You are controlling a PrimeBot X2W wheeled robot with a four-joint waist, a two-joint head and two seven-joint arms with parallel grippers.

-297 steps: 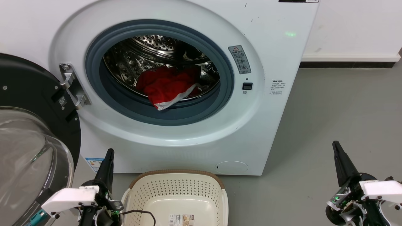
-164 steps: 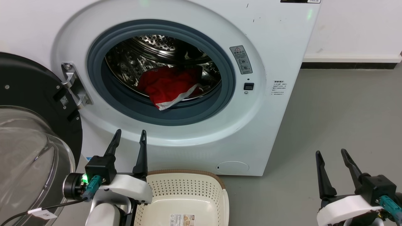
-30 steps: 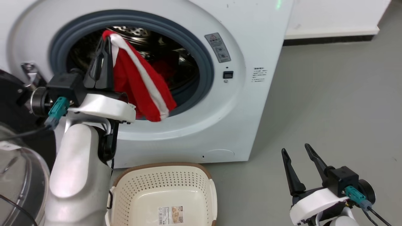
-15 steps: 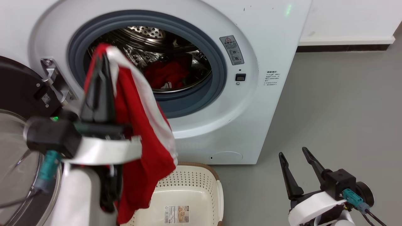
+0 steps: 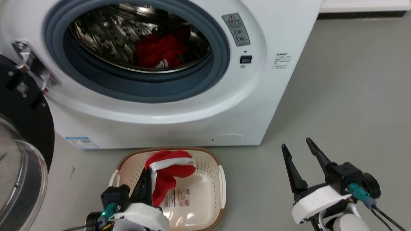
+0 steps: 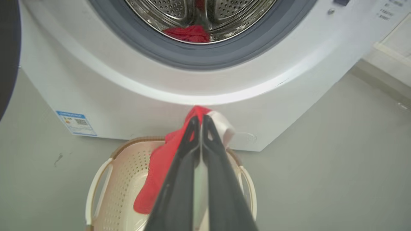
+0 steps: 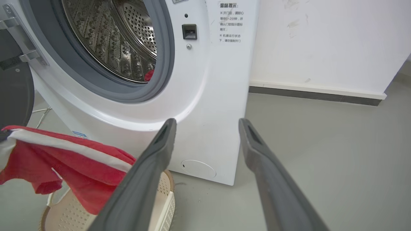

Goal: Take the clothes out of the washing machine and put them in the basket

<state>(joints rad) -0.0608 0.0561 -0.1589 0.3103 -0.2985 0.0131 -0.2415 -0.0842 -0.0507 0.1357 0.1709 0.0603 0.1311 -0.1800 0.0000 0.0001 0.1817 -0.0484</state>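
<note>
**Left gripper gripping a red garment over the basket**

The left gripper's two dark fingers are pressing tight together on a fold of the red garment, pinching it beside its white stripe trim. The cloth is hanging from the fingertips down into the cream laundry basket, and its lower end is draping inside the perforated wall. Whether it is touching the bottom I cannot tell. The basket is sitting on the grey floor just in front of the white washing machine, below the porthole. The black-framed glass door is standing swung open on the left. A second red piece is lying low in the steel drum. The right gripper is hovering above the floor, well to the right of the basket. Its fingers are spreading wide and gripping nothing.
</note>
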